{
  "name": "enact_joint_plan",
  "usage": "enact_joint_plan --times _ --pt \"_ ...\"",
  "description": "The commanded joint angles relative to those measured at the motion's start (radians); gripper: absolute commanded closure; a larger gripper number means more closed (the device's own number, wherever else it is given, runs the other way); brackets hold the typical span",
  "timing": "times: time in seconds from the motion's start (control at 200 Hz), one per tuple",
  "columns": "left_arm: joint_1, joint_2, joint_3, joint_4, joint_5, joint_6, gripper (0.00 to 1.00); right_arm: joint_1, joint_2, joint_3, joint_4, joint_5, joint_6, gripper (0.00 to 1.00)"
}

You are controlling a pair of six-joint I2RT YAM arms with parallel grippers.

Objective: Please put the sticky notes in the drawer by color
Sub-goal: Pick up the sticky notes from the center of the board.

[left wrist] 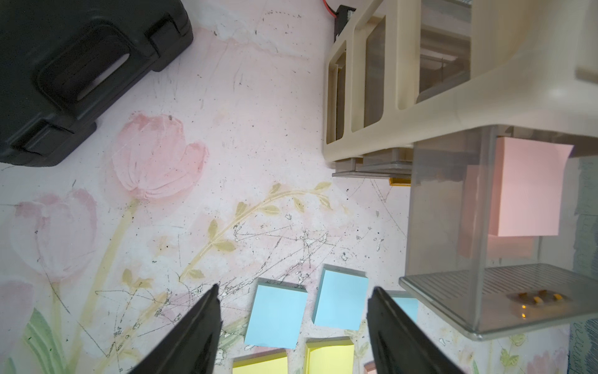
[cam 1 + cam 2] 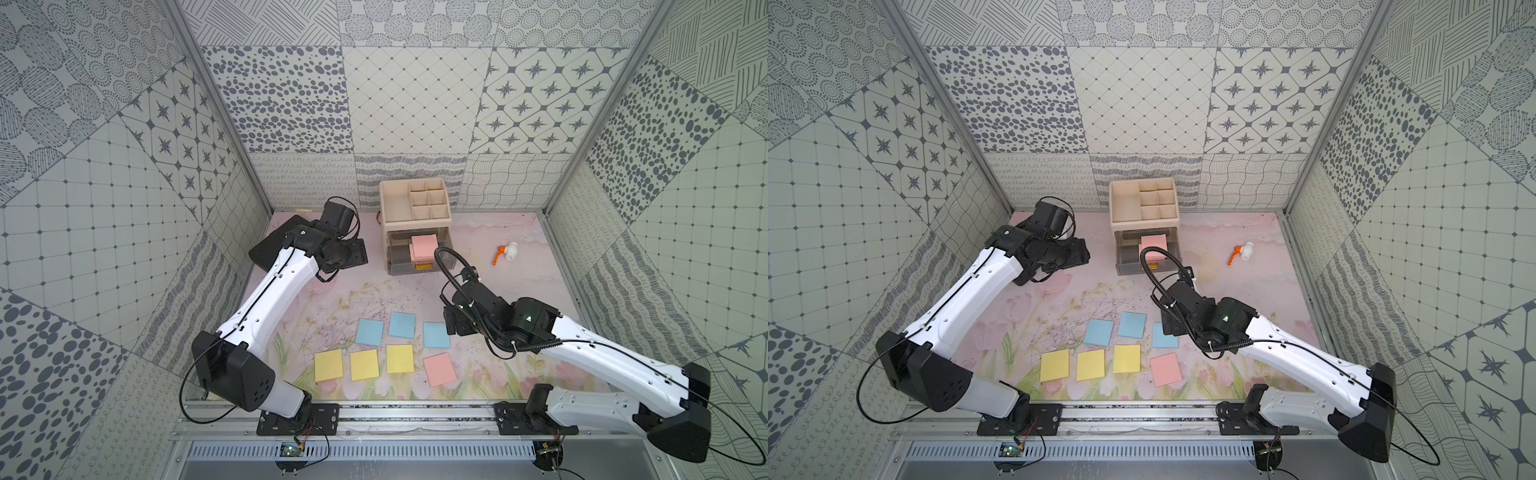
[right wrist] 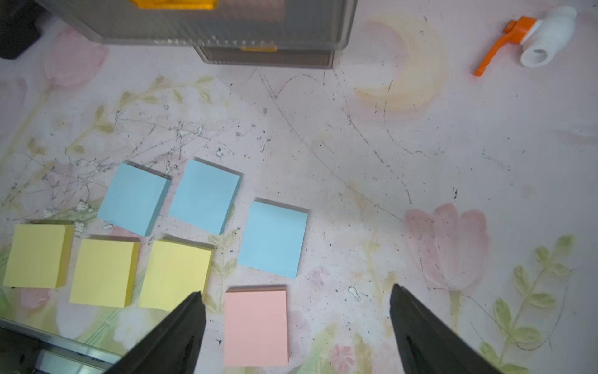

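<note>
Right gripper [image 3: 296, 289], left gripper [image 1: 295, 288] both spread, empty. Risk grabbing pink pad [image 2: 439, 369]: clipping yellow pad [image 2: 400, 358] at its 9 o'clock, or thin pad slipping.

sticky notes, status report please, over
Left tool, right tool open, empty. Two pink pads in open drawer; third pink pad, three blue pads, three yellow pads on table. No clutter between.
</note>
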Motion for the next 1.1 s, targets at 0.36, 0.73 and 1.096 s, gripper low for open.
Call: enact_joint_plan --times 0.36,0.73,1.096 --pt "0.028 -0.044 -0.073 -0.026 0.0 -0.013 0.24 0.26 0.247 -0.153 0.188 -0.11 0.2 0.01" --pt "0.03 -0.047 -0.082 -0.015 0.025 -0.022 0.24 0.27 0.324 -0.242 0.27 -0.172 0.216 0.01" --pt "0.031 -0.045 -0.083 -0.016 0.022 -0.021 0.24 0.26 0.394 -0.246 0.295 -0.177 0.217 0.01"
